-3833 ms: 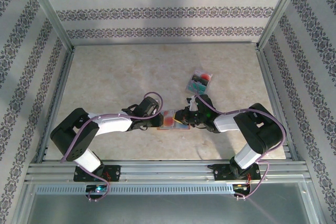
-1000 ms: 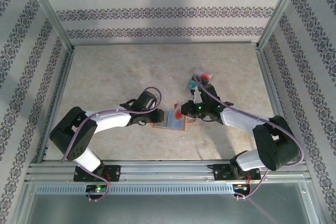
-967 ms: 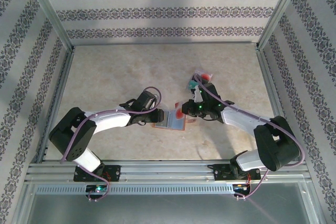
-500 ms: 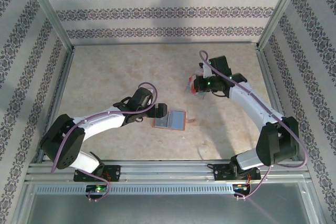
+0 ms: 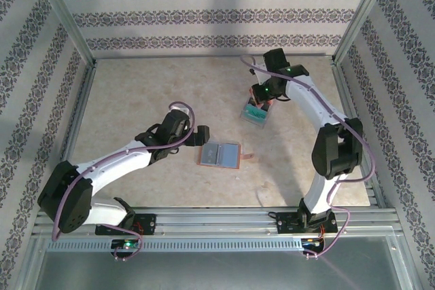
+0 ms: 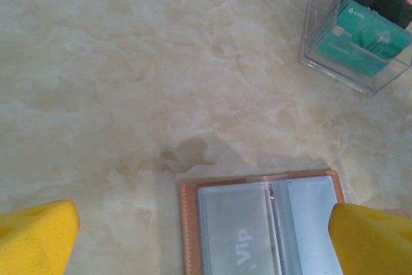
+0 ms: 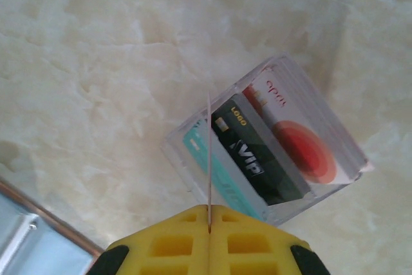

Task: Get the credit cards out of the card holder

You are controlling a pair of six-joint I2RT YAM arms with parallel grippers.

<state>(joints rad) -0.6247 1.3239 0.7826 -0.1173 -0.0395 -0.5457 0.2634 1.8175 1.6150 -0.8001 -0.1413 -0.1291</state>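
The left arm (image 5: 112, 164) lies low, stretched from its base toward the middle of the table. Its forearm angles up and to the right, and the left gripper (image 5: 199, 137) points right; in the wrist view its yellow fingers (image 6: 35, 236) stand spread wide. The right arm (image 5: 333, 147) rises steeply from its base and reaches far back. Its right gripper (image 5: 262, 96) hangs downward, with the yellow fingers (image 7: 167, 243) pressed together on a thin credit card (image 7: 208, 159) seen edge-on

Bright, even light; soft shadows, sharp focus.
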